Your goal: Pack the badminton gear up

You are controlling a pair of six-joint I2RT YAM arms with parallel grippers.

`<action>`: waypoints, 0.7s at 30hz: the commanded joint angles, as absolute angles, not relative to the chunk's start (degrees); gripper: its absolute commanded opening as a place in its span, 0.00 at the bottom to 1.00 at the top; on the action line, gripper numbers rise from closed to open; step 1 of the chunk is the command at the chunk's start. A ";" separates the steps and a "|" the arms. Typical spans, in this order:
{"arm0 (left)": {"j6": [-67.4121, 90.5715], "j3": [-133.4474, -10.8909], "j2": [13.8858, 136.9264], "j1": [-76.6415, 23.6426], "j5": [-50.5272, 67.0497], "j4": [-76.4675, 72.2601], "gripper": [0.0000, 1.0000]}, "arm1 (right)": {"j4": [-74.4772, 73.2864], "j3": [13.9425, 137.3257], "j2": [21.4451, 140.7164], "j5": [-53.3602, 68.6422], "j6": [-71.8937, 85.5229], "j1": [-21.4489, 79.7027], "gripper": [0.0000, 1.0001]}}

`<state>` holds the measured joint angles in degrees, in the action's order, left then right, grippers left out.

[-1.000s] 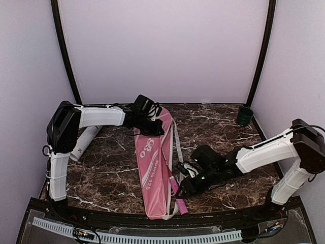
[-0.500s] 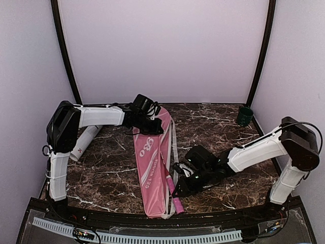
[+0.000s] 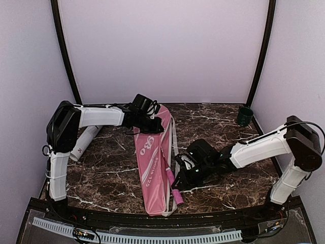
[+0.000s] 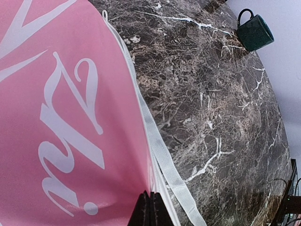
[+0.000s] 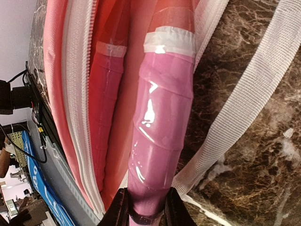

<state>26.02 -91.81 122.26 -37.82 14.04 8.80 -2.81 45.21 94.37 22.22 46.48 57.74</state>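
Scene: a dark marble desk (image 3: 223,127) inside pale lilac walls, with two white robot arms reaching in from the bottom corners of the overhead view.
Pink bag (image 3: 152,157): long and racket-shaped with white lettering. It lies at the centre of the frame, wide end toward the top and narrow end toward the bottom edge. Its white strap (image 4: 160,150) trails along its right side.
Left fingers (image 4: 142,212): pressed together at the bag's wide upper end, pinching the fabric edge beside the strap.
Right fingers (image 5: 117,209): clamped around the middle of a pink racket handle (image 5: 162,122), just right of the bag's lower half.
Held handle: glossy and wrapped, it runs up into the bag's open zipped side.
Second handle (image 5: 106,103): lies inside the bag, beside the first.
White tube (image 3: 85,141): lies at the left of the frame, partly behind the left arm and well apart from the bag.
Green cup (image 3: 245,116): stands at the upper right corner of the desk.
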 commanded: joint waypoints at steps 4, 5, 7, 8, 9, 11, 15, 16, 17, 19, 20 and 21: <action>26.80 -91.21 121.95 -38.89 16.53 6.53 0.00 | 12.35 48.68 100.01 21.10 47.16 57.00 0.00; 26.74 -91.30 121.99 -38.85 16.45 6.64 0.00 | 12.64 48.83 100.78 20.98 47.19 56.96 0.00; 26.32 -91.94 121.91 -38.85 16.09 7.29 0.00 | 13.19 48.39 101.51 20.69 47.23 56.91 0.00; 25.77 -92.60 121.90 -38.87 15.50 8.66 0.03 | 13.51 48.01 101.78 20.66 47.38 56.87 0.00; 25.23 -93.35 121.70 -38.85 14.69 9.75 0.12 | 13.84 47.53 102.00 20.70 47.56 56.80 0.00; 24.38 -93.94 120.40 -38.85 12.62 11.42 0.26 | 14.11 47.01 102.36 20.82 47.72 56.71 0.00; 22.58 -93.30 114.18 -38.86 5.22 15.39 0.48 | 14.98 46.49 102.50 21.12 48.07 56.69 0.00; 22.44 -92.52 112.39 -38.85 3.48 16.61 0.51 | 15.13 46.68 102.64 21.22 48.14 56.67 0.00; 22.48 -91.33 110.21 -38.87 2.48 17.70 0.52 | 15.38 47.00 102.85 21.38 48.21 56.69 0.00; 23.45 -86.98 105.65 -39.50 1.30 19.98 0.52 | 15.84 47.70 103.44 21.73 48.24 56.69 0.00; 23.97 -84.00 102.97 -40.45 0.36 20.58 0.51 | 16.13 48.06 103.76 21.98 48.29 56.69 0.00; 24.42 -79.50 100.55 -42.02 -0.90 21.07 0.51 | 16.55 48.34 103.98 22.32 48.47 56.69 0.00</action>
